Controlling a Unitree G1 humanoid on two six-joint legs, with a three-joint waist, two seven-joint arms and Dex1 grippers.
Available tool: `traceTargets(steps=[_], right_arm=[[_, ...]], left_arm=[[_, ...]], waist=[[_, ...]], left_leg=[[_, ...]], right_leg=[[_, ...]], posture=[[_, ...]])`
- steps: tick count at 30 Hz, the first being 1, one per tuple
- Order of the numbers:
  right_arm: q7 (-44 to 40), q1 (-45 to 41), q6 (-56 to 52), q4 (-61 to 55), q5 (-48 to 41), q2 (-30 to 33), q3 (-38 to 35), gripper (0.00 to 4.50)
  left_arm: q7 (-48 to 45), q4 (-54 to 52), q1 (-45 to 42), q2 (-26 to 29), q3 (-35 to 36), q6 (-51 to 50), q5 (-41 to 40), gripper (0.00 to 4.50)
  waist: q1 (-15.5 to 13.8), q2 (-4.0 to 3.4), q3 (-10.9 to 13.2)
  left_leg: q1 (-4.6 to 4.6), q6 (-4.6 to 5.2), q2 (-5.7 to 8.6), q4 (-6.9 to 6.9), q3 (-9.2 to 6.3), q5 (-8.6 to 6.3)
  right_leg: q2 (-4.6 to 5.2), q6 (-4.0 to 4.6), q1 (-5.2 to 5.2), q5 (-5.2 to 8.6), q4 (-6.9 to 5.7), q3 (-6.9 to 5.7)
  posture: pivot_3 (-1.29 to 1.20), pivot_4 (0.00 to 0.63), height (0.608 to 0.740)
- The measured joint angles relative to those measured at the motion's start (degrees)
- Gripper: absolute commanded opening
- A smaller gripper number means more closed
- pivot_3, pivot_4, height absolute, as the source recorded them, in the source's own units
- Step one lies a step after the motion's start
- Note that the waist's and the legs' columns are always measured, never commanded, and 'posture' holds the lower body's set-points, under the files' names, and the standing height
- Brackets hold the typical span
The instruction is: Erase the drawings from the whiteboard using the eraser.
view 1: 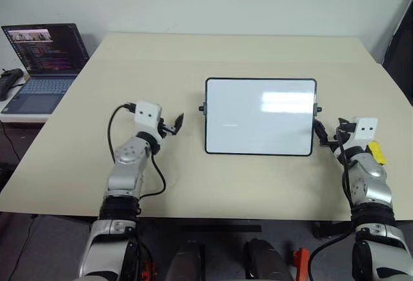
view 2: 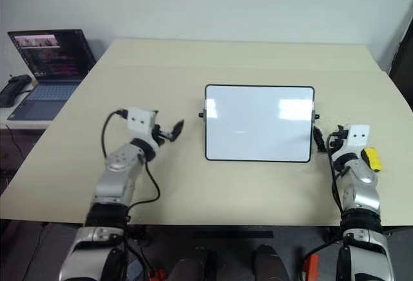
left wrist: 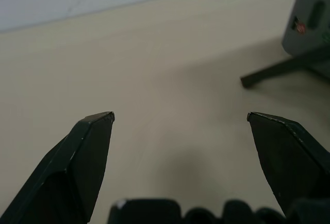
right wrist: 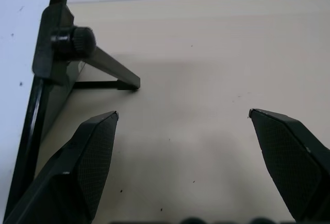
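Note:
The whiteboard (view 1: 260, 116) stands tilted on its stand at the middle of the table, dark-framed, with a black knob (right wrist: 72, 41) on its short side. Its face shows white with glare; I cannot make out the drawings on it. The eraser (view 1: 376, 152), a small yellow block, lies on the table beside my right wrist, held by nothing. My left gripper (view 1: 174, 124) is open just left of the board, nothing between its fingers (left wrist: 93, 147). My right gripper (view 1: 326, 135) is open at the board's right edge, also empty.
An open laptop (view 1: 42, 61) sits on a side desk at the far left, with a dark object (view 1: 8, 81) beside it. The board's stand leg (right wrist: 111, 69) reaches out over the table near my right gripper. The beige table (view 1: 193, 55) stretches behind the board.

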State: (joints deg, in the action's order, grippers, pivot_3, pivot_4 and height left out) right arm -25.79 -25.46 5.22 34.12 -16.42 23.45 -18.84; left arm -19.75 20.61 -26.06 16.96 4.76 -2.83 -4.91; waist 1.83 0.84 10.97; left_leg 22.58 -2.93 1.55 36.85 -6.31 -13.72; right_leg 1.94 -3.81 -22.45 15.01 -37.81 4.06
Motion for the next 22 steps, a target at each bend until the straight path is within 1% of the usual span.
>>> traceTargets(steps=[3,8,14,22], right_arm=[[0.5,0.0,1.9,1.1,0.2,-0.6,0.0,4.45],[1.1,0.3,3.2,0.7,0.7,-2.4,0.9,4.45],[2.9,2.2,4.0,-0.4,1.4,-4.9,1.5,4.45],[7.8,1.5,6.4,0.0,4.3,-7.2,2.7,4.45]], left_arm=[[1.9,3.4,1.5,-2.2,-0.4,3.1,1.1,4.50],[6.2,6.5,1.1,-3.6,-0.3,7.5,2.4,4.50],[6.7,7.4,1.0,-3.6,-0.3,9.2,2.3,4.50],[7.9,7.7,-1.8,-3.7,0.1,11.1,2.0,4.50]], waist=[[0.1,0.00,0.0],[0.1,-0.02,0.0],[0.5,-0.03,0.0],[1.6,-0.04,0.0]], left_leg=[[-0.03,0.01,0.01,0.02,0.01,0.00],[-0.24,0.01,0.03,0.03,0.01,0.01],[-0.27,0.01,0.03,0.04,0.04,0.01],[-0.37,0.00,0.02,0.00,0.09,0.01]], right_leg=[[-0.01,0.00,0.00,0.00,-0.06,0.01],[-0.03,0.00,0.18,0.00,-0.13,0.01],[-0.15,0.02,0.16,-0.01,-0.17,0.04],[-0.25,0.04,0.17,-0.03,-0.18,0.07]], posture=[[0.00,0.150,0.740],[0.00,0.150,0.740],[0.00,0.150,0.740],[0.00,0.150,0.740]])
